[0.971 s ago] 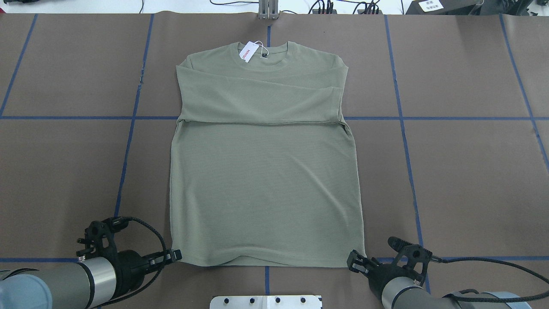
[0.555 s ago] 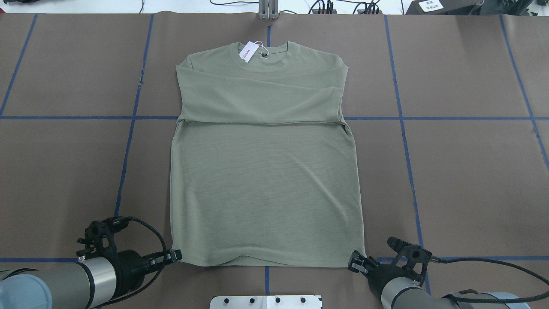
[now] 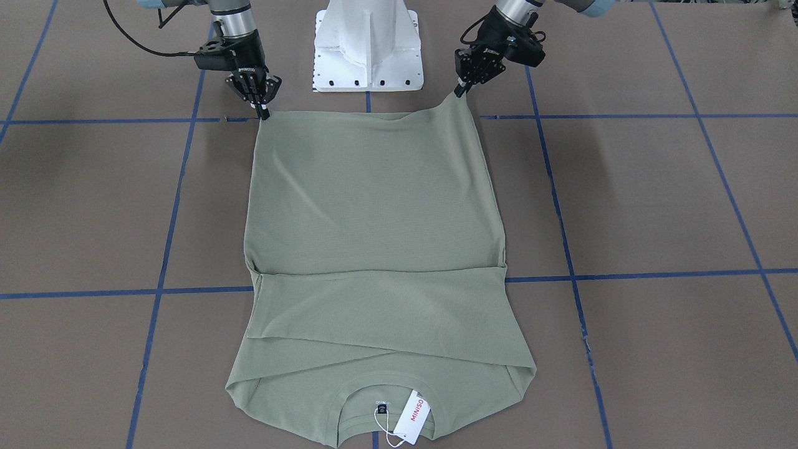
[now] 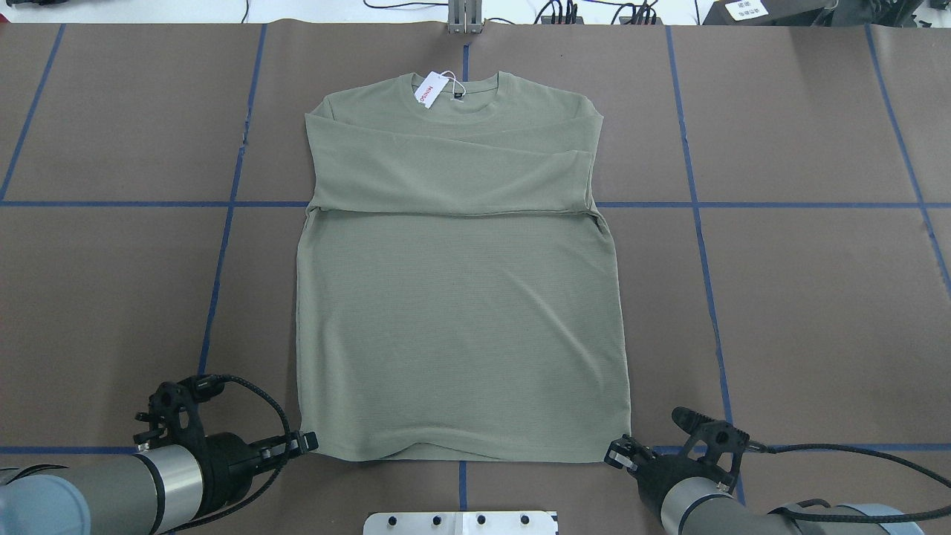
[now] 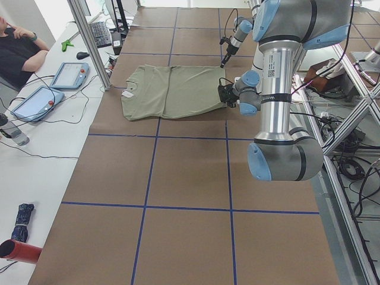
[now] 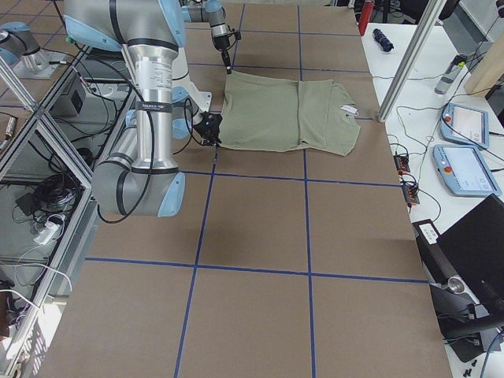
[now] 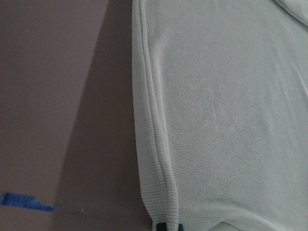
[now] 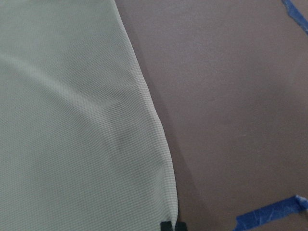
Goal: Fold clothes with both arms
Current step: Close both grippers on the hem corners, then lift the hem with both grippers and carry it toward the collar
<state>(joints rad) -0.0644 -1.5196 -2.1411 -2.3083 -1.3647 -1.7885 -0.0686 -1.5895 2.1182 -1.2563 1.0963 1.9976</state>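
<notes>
The left tool and the right tool are each clamped on a hem corner of the shirt. Its length runs straight away from both, toward the collar.

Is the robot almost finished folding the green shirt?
Not yet. Done: both sleeves lie folded across the chest. In hand: the left gripper and right gripper each pinch a bottom hem corner of the shirt. To do: probably bringing the hem up toward the collar, maybe another fold.

Shirt flat on table, left hand, right hand at hem corners
</notes>
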